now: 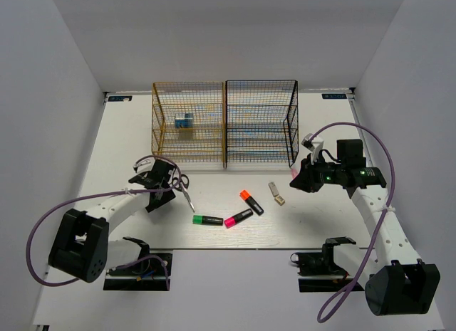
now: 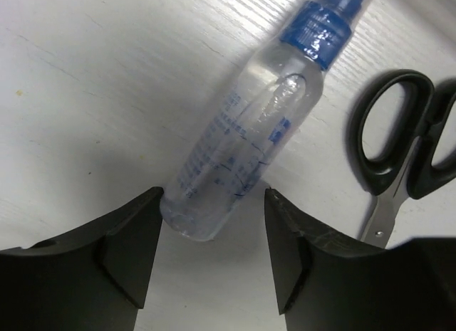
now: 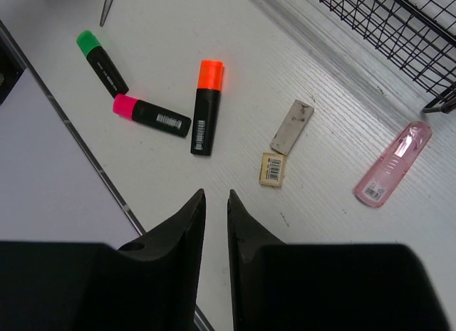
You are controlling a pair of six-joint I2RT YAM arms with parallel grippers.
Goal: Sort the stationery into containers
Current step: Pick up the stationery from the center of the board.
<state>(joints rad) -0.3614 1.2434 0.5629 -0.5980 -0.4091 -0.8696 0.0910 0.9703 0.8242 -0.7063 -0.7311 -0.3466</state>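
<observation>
My left gripper [image 1: 165, 180] [image 2: 214, 196] is open low over the table, its fingers either side of the bottom end of a clear glue bottle with a blue cap [image 2: 249, 124]. Black-handled scissors [image 2: 406, 153] [image 1: 184, 193] lie just right of it. My right gripper [image 1: 299, 180] [image 3: 216, 196] is shut and empty, held above the table. Below it lie green [image 3: 102, 60], pink [image 3: 151, 114] and orange [image 3: 206, 107] highlighters, a grey piece [image 3: 291, 126], a beige eraser [image 3: 272, 167] and a pink case [image 3: 393, 164]. The yellow rack [image 1: 189, 142] holds a blue tub [image 1: 184, 120]. The black rack [image 1: 260, 124] stands beside it.
The two racks stand side by side at the back middle of the white table [image 1: 114, 153]. The black rack's lower edge [image 3: 399, 25] is close to the pink case. The table's front edge [image 3: 71, 124] runs just beyond the highlighters. White walls enclose the sides.
</observation>
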